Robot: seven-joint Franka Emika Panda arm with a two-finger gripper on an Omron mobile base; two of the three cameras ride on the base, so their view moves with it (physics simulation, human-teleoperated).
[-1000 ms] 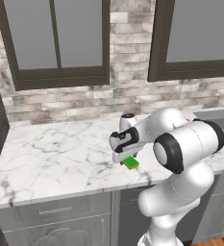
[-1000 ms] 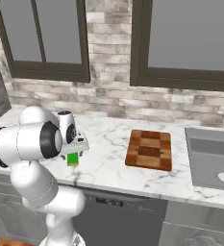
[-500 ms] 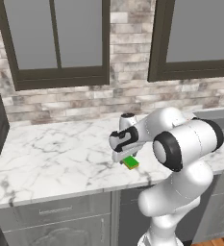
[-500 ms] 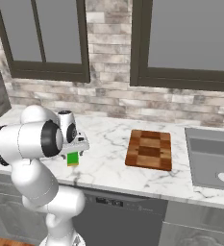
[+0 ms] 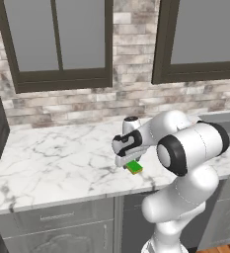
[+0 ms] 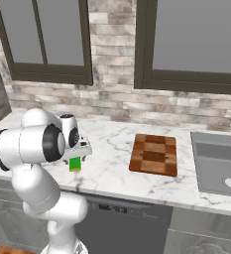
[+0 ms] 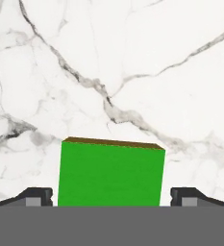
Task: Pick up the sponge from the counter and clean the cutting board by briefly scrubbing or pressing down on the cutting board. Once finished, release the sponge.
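Observation:
The sponge [image 7: 111,173] lies flat on the white marble counter [image 7: 132,62], its green top facing the hand camera. My gripper [image 7: 111,198] hangs straight above it, open, with one fingertip on each side and a small gap between each tip and the block. From the base cameras the sponge [image 5: 133,167] [image 6: 75,164] sits near the counter's front edge, partly covered by my hand [image 5: 128,150] [image 6: 76,150]. The reddish-brown cutting board [image 6: 154,154] rests further right on the counter [image 6: 112,168], well apart from the sponge.
A steel sink [image 6: 220,163] is set into the counter right of the board. A brick wall with dark-framed windows [image 5: 57,44] rises behind. Grey drawers [image 5: 52,220] run below the counter edge. Open marble [image 5: 52,158] stretches to the left.
The hand has barely moved; the sponge has not moved.

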